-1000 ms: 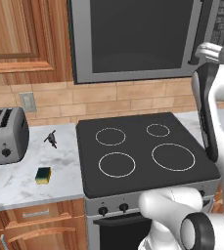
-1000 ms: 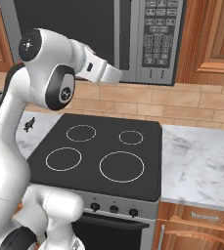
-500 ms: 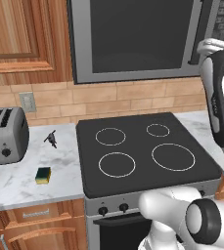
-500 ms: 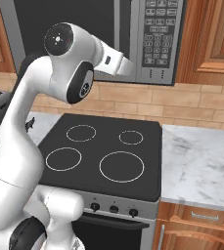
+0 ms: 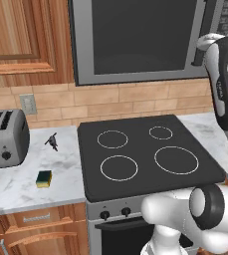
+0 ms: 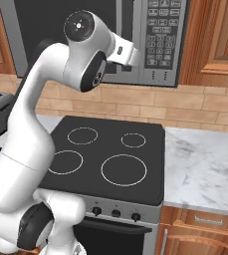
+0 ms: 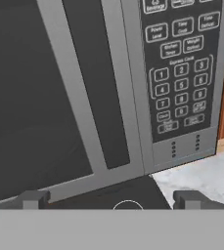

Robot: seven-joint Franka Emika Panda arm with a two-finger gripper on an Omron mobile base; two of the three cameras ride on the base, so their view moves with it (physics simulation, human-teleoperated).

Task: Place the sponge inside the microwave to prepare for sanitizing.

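My arm has swung higher toward the microwave (image 7: 84, 97), my empty gripper (image 7: 111, 199) spread wide before its closed door. The sponge (image 5: 44, 179) lies on the counter (image 5: 16, 187) beside the toaster (image 5: 5, 138). Next: opening that door.

A white marbled surface (image 5: 16, 187) runs along the brick wall to the left of the black stovetop (image 5: 148, 152), above wooden drawers. On it a silver toaster (image 5: 5, 138) stands at the far left, against the wall. A small dark spiky object (image 5: 51, 142) lies just to the right of the toaster, close to the stove's edge. The sponge (image 5: 44, 179), yellow with a green top, lies flat nearer the front edge, apart from both. Right of the stovetop, the same marbled surface (image 6: 205, 167) stretches on above more wooden drawers.
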